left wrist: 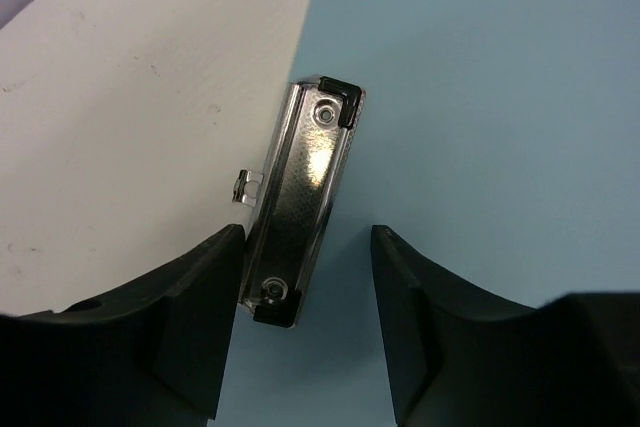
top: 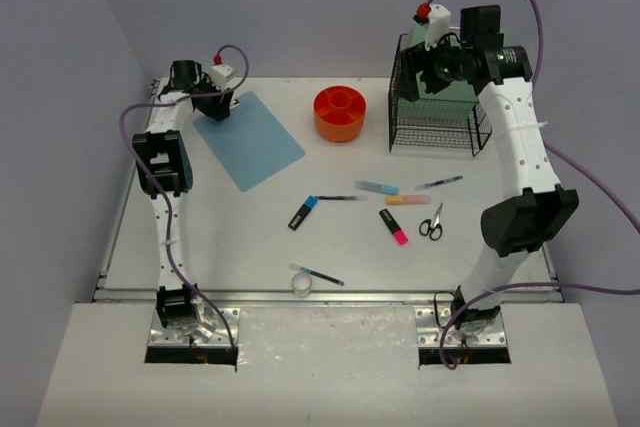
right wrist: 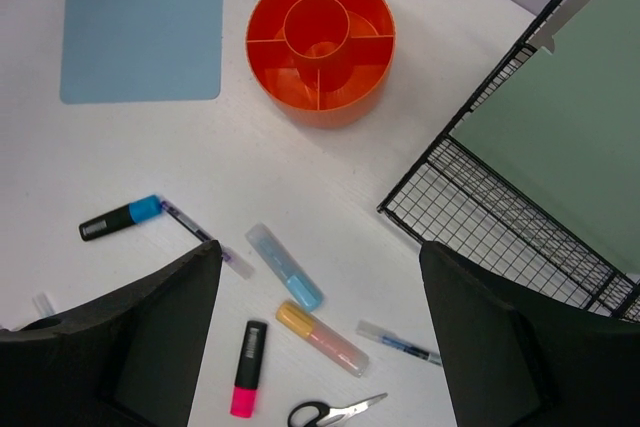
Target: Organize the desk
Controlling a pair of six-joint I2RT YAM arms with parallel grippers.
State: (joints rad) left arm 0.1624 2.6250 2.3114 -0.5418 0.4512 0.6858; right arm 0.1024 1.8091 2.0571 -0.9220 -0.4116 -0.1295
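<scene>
Counter (top: 225, 237): white, walled in lavender, lying ahead of both arm bases. Left end effector (left wrist: 305, 242) is open at far left, with a finger on either side of the metal clip (left wrist: 300, 202) of a blue clipboard (top: 250, 139) lying flat. Mid-counter: orange organizer (top: 340, 113). Nearer, scattered apart: black-and-blue marker (top: 303, 213), pink-capped marker (top: 394, 227), scissors (top: 431, 222). Far right: black wire rack (top: 440, 119). Right end effector (right wrist: 320, 247) is open, holding nothing, raised above the counter beside the rack.
</scene>
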